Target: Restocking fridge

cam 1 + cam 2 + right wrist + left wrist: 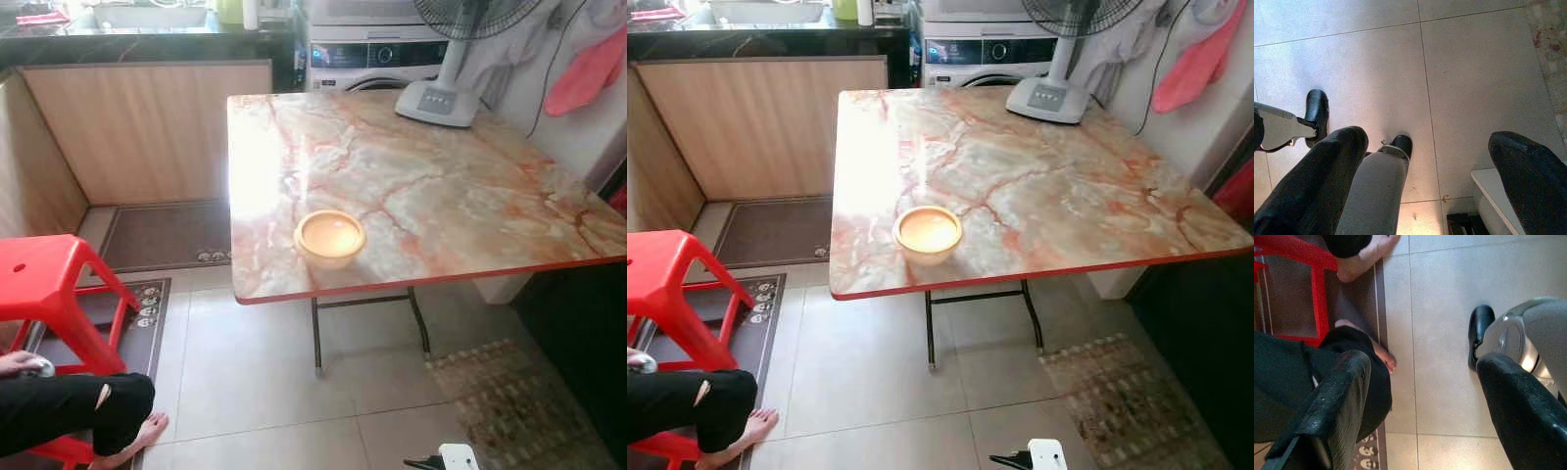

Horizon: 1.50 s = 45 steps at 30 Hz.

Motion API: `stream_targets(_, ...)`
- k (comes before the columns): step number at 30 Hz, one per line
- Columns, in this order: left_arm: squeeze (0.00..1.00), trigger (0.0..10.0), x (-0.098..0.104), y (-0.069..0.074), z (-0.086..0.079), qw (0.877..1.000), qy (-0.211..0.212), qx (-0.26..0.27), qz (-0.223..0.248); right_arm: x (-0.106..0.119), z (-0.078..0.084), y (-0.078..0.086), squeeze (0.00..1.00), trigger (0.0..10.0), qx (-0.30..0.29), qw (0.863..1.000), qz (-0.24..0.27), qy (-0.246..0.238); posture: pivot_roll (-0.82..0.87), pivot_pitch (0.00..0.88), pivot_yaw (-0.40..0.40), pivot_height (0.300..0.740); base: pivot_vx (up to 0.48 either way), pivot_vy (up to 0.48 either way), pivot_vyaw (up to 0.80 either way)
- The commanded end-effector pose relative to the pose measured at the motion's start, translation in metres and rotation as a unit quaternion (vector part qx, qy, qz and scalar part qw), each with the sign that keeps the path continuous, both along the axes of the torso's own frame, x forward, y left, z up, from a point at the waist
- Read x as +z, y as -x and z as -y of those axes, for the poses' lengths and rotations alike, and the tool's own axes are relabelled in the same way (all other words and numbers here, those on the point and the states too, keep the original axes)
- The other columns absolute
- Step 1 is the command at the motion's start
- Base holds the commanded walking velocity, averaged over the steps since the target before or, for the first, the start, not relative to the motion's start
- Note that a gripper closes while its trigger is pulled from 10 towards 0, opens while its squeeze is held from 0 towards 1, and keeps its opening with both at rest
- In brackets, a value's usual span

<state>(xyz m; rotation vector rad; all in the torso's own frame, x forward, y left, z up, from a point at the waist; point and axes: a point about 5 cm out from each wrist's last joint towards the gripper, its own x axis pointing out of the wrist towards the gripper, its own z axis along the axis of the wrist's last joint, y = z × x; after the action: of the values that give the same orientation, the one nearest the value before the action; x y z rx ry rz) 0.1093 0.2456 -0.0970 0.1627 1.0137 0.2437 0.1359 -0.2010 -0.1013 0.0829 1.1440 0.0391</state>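
From my head camera, I looked down on a marble-patterned table point(441, 186) with a red edge. One yellow bowl point(329, 237) sat near its front edge, upright, and I could make out nothing inside it but its pale, glossy bottom. A fan base point(438, 101) stood at the far end of the table, with a washing machine point(377, 54) behind it. On my left was a red stool point(44, 284), and a person's leg point(73, 411) in black, foot bare, rested on the tiled floor point(265, 382) beside it. No fridge was to be seen from here.

Through my left wrist camera, my left gripper point(1420, 406) hung over the tiles with its two black fingers spread wide, grasping nothing. The person's bare feet and the red stool legs lay beyond it.

Through my right wrist camera, my right gripper point(1430, 186) also hung released, fingers well apart, above the tiles and my own black feet point(1316, 115).
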Motion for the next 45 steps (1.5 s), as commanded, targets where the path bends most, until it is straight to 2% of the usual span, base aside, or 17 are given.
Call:
stream_targets(1, 0.00, 10.0, 0.002, 0.000, -0.002, 0.999, -0.011, 0.025, 0.024, 0.001, 0.003, -0.001, 0.00, 10.0, -0.003, 1.000, 0.003, 0.003, 0.09, 0.000, -0.048, 0.740, 0.000, 0.000, 0.00)
stream_targets(2, 0.00, 10.0, 0.027, -0.055, -0.001, 0.989, -0.042, 0.012, 0.144, 0.001, 0.003, 0.000, 0.00, 10.0, -0.002, 1.000, 0.002, 0.003, 0.10, 0.000, -0.048, 0.740, 0.000, 0.000, 0.00)
stream_targets(3, 0.00, 10.0, 0.051, -0.087, -0.004, 0.972, -0.085, -0.007, 0.220, 0.001, 0.003, 0.000, 0.00, 10.0, 0.000, 1.000, 0.001, 0.003, 0.10, 0.000, -0.047, 0.740, 0.000, 0.000, 0.00)
stream_targets(5, 0.00, 10.0, 0.072, -0.095, -0.013, 0.947, -0.139, -0.012, 0.289, 0.001, 0.004, 0.000, 0.00, 10.0, 0.003, 1.000, 0.000, 0.005, 0.10, 0.000, -0.048, 0.740, 0.000, 0.000, 0.00)
stream_targets(6, 0.00, 10.0, 0.087, -0.098, -0.018, 0.927, -0.173, -0.018, 0.331, 0.001, 0.004, 0.000, 0.00, 10.0, 0.005, 1.000, 0.001, 0.004, 0.11, 0.000, -0.052, 0.740, 0.000, 0.000, 0.00)
stream_targets(7, 0.00, 10.0, 0.093, -0.099, -0.020, 0.920, -0.180, -0.018, 0.348, 0.001, 0.005, 0.000, 0.00, 10.0, 0.006, 1.000, 0.000, 0.005, 0.11, 0.000, -0.054, 0.740, 0.000, 0.000, 0.00)
stream_targets(8, 0.00, 10.0, 0.113, -0.105, -0.021, 0.896, -0.196, -0.026, 0.399, 0.001, 0.005, 0.000, 0.00, 10.0, 0.007, 1.000, 0.000, 0.005, 0.11, 0.000, -0.056, 0.740, 0.000, 0.000, 0.00)
stream_targets(9, 0.00, 10.0, 0.124, -0.108, -0.019, 0.883, -0.200, -0.031, 0.424, 0.001, 0.006, 0.000, 0.00, 10.0, 0.007, 1.000, 0.000, 0.006, 0.11, 0.000, -0.058, 0.740, 0.000, 0.000, 0.00)
stream_targets(10, 0.00, 10.0, 0.153, -0.122, -0.007, 0.851, -0.199, -0.046, 0.483, 0.001, 0.006, 0.000, 0.00, 10.0, 0.008, 1.000, 0.001, 0.008, 0.12, 0.000, -0.064, 0.740, 0.000, 0.000, 0.00)
stream_targets(12, 0.00, 10.0, 0.193, -0.145, 0.015, 0.810, -0.179, -0.072, 0.554, 0.001, 0.007, -0.001, 0.00, 10.0, 0.009, 1.000, 0.001, 0.009, 0.12, 0.000, -0.067, 0.740, 0.000, 0.000, 0.00)
stream_targets(13, 0.00, 10.0, 0.211, -0.159, 0.031, 0.792, -0.153, -0.086, 0.585, 0.001, 0.007, -0.001, 0.00, 10.0, 0.009, 1.000, 0.001, 0.010, 0.12, 0.000, -0.067, 0.740, 0.000, 0.000, 0.00)
stream_targets(14, 0.00, 10.0, 0.217, -0.165, 0.039, 0.788, -0.138, -0.097, 0.593, 0.002, 0.007, -0.001, 0.00, 10.0, 0.009, 1.000, 0.002, 0.010, 0.12, 0.000, -0.063, 0.740, 0.000, 0.000, 0.00)
stream_targets(17, 0.00, 10.0, 0.220, -0.173, 0.068, 0.789, -0.098, -0.134, 0.591, 0.002, 0.005, -0.002, 0.00, 10.0, 0.003, 1.000, 0.005, 0.009, 0.10, 0.000, -0.051, 0.740, 0.000, 0.000, 0.00)
stream_targets(20, 0.00, 10.0, 0.222, -0.170, 0.076, 0.798, -0.076, -0.138, 0.582, 0.002, 0.005, -0.003, 0.00, 10.0, 0.003, 1.000, 0.005, 0.010, 0.11, 0.000, -0.054, 0.740, 0.000, 0.000, 0.00)
stream_targets(28, 0.00, 10.0, 0.230, -0.172, 0.076, 0.810, -0.050, -0.135, 0.568, 0.002, 0.005, -0.004, 0.00, 10.0, 0.011, 1.000, 0.006, 0.013, 0.11, 0.000, -0.054, 0.740, 0.235, 0.000, 0.00)
stream_targets(42, 0.00, 10.0, 0.233, -0.174, 0.079, 0.812, -0.041, -0.139, 0.566, 0.003, 0.004, -0.006, 0.00, 10.0, 0.017, 1.000, 0.007, 0.012, 0.11, 0.000, -0.054, 0.740, 0.284, 0.000, 0.00)
stream_targets(45, 0.00, 10.0, 0.234, -0.175, 0.083, 0.813, 0.002, -0.131, 0.568, 0.003, 0.005, -0.006, 0.00, 10.0, 0.019, 1.000, 0.007, 0.013, 0.11, 0.000, -0.056, 0.740, 0.000, 0.000, 0.00)
